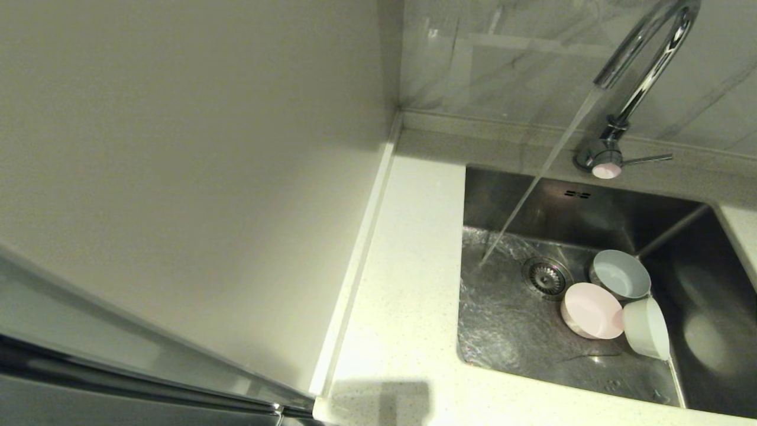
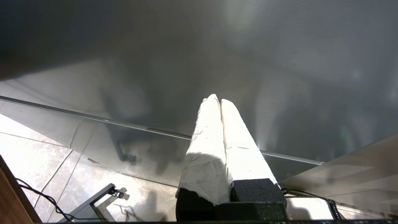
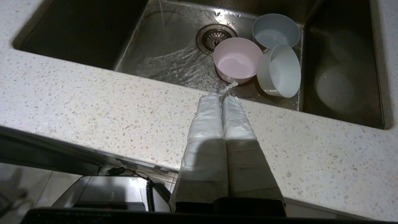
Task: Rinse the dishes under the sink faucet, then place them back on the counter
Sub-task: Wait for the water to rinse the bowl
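Three small bowls lie in the steel sink (image 1: 508, 331) beside the drain strainer (image 1: 545, 276): a grey-blue bowl (image 1: 621, 274) (image 3: 275, 30), a pink bowl (image 1: 591, 310) (image 3: 237, 59) and a white bowl (image 1: 647, 329) (image 3: 281, 71) tipped on its side. Water runs from the chrome faucet (image 1: 641, 59) onto the sink floor, left of the drain. My right gripper (image 3: 221, 97) is shut and empty, above the speckled counter (image 3: 93, 102) at the sink's front edge, just short of the pink bowl. My left gripper (image 2: 217, 100) is shut and empty, low beside a dark cabinet front; neither gripper shows in the head view.
A beige wall panel (image 1: 177, 177) rises left of the counter strip (image 1: 408, 266). The sink's steel side wall is right of the bowls. Below the counter, tiled floor (image 2: 37, 155) and cables (image 3: 149, 193) show.
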You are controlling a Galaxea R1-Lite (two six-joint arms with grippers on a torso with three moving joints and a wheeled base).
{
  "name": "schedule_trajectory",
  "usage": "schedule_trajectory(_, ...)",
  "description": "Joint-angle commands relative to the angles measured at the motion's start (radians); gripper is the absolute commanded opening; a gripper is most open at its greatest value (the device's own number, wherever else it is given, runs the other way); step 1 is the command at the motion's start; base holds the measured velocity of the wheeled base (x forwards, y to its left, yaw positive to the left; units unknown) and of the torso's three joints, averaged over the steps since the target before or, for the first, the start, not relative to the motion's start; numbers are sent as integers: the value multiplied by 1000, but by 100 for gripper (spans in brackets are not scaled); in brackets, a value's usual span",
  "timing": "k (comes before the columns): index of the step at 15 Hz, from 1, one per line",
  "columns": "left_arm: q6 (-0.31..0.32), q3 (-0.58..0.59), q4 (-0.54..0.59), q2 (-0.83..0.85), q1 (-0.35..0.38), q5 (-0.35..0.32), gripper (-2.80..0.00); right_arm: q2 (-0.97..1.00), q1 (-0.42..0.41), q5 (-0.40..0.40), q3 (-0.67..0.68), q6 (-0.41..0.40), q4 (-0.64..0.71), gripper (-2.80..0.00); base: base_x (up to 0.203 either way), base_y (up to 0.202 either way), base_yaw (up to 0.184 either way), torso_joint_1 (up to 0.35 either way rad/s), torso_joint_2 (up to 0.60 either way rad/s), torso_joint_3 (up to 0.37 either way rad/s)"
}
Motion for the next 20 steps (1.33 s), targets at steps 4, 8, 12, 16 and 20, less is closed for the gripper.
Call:
schedule_trajectory(4,-1,0,0,-3,0,0,-280,1,0,0,0,0,0,-280,0,0,0,0,0,0)
schedule_trajectory(8,0,0,0,-3,-1,0,-280,1,0,0,0,0,0,-280,0,0,0,0,0,0)
schedule_trajectory(12,0,0,0,-4,0,0,-280,1,0,0,0,0,0,-280,0,0,0,0,0,0)
schedule_trajectory(16,-1,0,0,-4,0,1,-280,1,0,0,0,0,0,-280,0,0,0,0,0,0)
schedule_trajectory(20,-1,0,0,-3,1,0,-280,1,-1,0,0,0,0,-280,0,0,0,0,0,0)
